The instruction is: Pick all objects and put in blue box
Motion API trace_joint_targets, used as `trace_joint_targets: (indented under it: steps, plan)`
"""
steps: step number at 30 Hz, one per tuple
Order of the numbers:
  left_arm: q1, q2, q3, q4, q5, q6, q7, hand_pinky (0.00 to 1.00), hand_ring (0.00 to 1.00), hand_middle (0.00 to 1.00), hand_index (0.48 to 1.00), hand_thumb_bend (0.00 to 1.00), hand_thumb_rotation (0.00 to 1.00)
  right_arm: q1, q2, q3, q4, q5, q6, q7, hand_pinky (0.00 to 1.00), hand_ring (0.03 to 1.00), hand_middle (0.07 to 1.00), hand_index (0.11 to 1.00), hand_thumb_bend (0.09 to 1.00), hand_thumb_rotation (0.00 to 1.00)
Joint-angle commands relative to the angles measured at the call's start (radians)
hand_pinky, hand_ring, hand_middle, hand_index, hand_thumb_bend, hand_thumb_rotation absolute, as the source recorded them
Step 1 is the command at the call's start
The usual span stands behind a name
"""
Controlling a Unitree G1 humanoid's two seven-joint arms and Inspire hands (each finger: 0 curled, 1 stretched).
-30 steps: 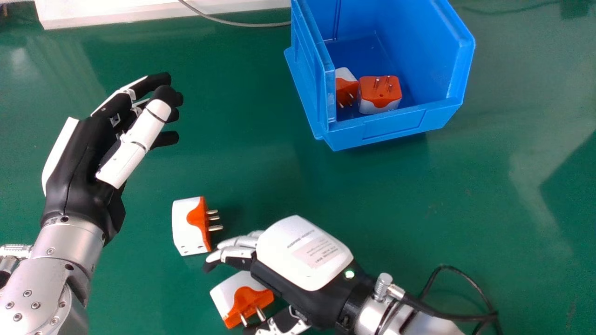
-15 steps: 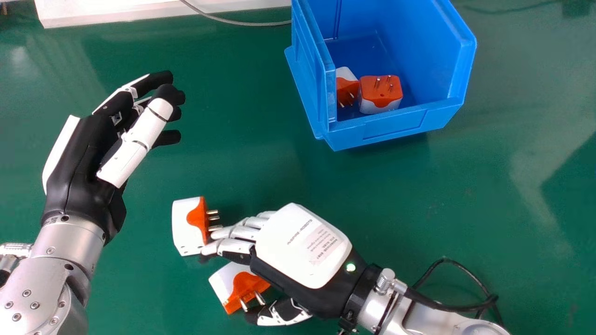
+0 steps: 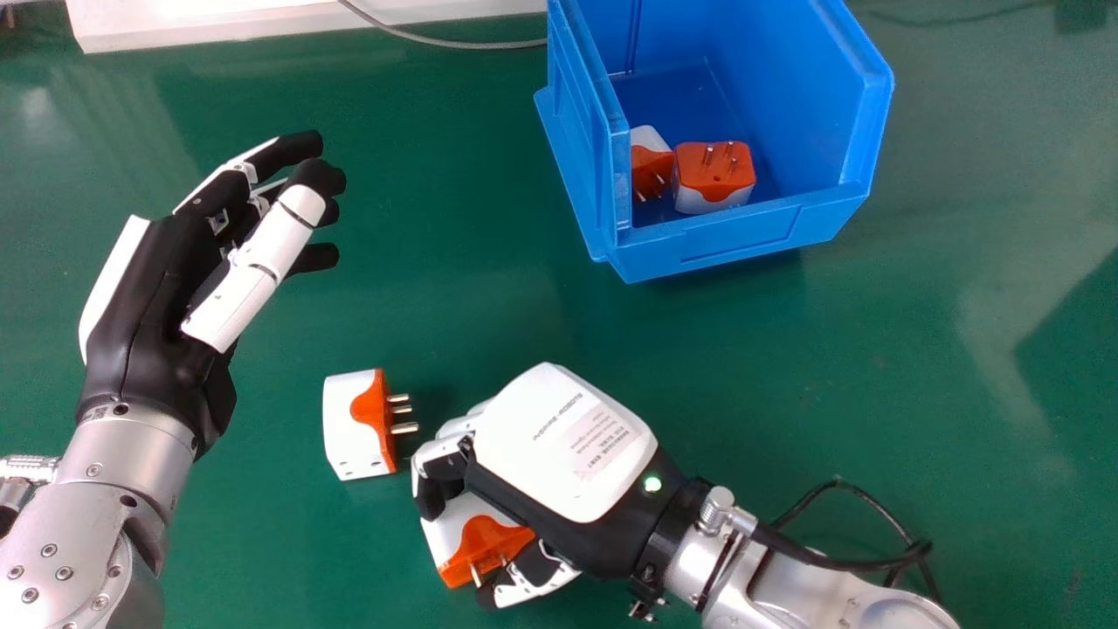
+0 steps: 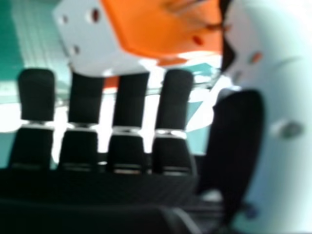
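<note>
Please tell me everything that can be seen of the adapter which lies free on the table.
The adapter has a white, plastic-looking body and an orange face with a curved edge. Three metal pins point toward the robot's right; small holes mark its near end. It rests on the green table, beside the right hand, apparently not touching it.

Across the green table (image 3: pixel 873 376), a white block (image 3: pixel 210 24) lies far left, a grey cable (image 3: pixel 476 46) beside it.

Open table (image 3: pixel 873 376) between our right hand (image 3: pixel 559 445) and blue box (image 3: pixel 742 245), its near wall barring us, left hand (image 3: pixel 148 314) at left.
</note>
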Motion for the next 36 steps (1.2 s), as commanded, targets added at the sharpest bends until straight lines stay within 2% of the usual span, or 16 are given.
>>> trace_joint_targets:
  steps: [1, 10, 20, 27, 30, 36]
  plan:
    - [-0.011, 0.014, 0.008, -0.026, -0.005, -0.002, -0.002, 0.75, 0.82, 0.8, 0.82, 0.52, 0.57, 0.003, 0.0, -0.013, -0.033, 0.018, 0.012, 0.016, 0.32, 0.411, 0.51, 0.504, 0.512, 0.0]
    - [-0.018, 0.011, 0.003, -0.029, -0.003, 0.005, 0.005, 0.76, 0.82, 0.8, 0.82, 0.52, 0.56, 0.013, 0.003, -0.029, -0.059, 0.041, 0.038, 0.051, 0.31, 0.407, 0.505, 0.509, 0.513, 0.0]
    - [-0.021, 0.008, 0.003, -0.023, -0.003, 0.004, 0.005, 0.76, 0.82, 0.8, 0.821, 0.51, 0.55, 0.027, 0.005, -0.039, -0.069, 0.066, 0.045, 0.056, 0.31, 0.403, 0.506, 0.515, 0.513, 0.0]
    - [-0.018, 0.007, 0.002, -0.038, -0.003, 0.015, 0.008, 0.76, 0.82, 0.8, 0.821, 0.5, 0.55, 0.061, 0.003, -0.066, -0.116, 0.112, 0.053, 0.09, 0.31, 0.403, 0.506, 0.516, 0.513, 0.0]
    - [-0.018, 0.008, 0.003, -0.036, -0.003, 0.016, 0.008, 0.76, 0.82, 0.8, 0.821, 0.5, 0.55, 0.077, 0.002, -0.081, -0.139, 0.132, 0.058, 0.108, 0.33, 0.41, 0.509, 0.519, 0.506, 0.0]
    - [-0.017, 0.007, 0.005, -0.041, -0.005, 0.022, 0.009, 0.76, 0.82, 0.8, 0.82, 0.5, 0.54, 0.171, 0.003, -0.134, -0.305, 0.169, 0.147, 0.192, 0.34, 0.419, 0.516, 0.516, 0.501, 0.0]
